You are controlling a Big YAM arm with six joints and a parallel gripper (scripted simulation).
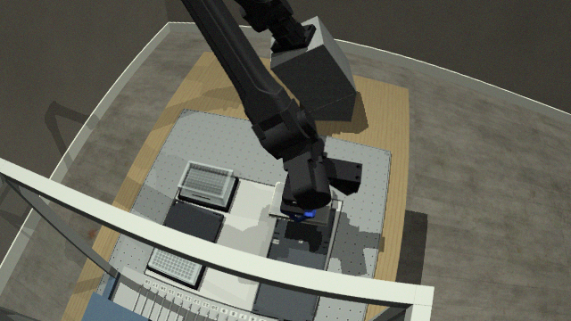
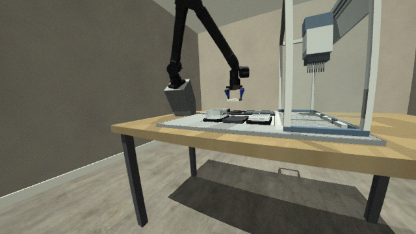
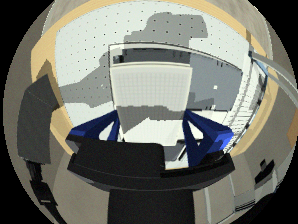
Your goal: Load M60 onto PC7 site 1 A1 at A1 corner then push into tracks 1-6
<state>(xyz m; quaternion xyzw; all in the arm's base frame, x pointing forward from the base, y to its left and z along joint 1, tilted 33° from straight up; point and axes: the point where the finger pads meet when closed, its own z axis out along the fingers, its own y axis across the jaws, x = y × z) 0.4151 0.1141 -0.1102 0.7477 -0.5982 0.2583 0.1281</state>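
1. Nearest the wrist lens, the blue fingers of the gripper clamp the long sides of plate M60; the exterior view also shows the grip.
2. Below, the top view shows M60 hanging over the handle end of carrier PC7, toward the table's right edge.
3. From the side, the exterior view alone shows the plate held well above the deck.
4. Farther left, nest S2 lies bare between block M09 and plate M06.

The gripper clamps its blue fingers on the two sides of the white plate M60, which fills the centre. Beyond it lies the dark carrier PC7 on the grey dotted deck.
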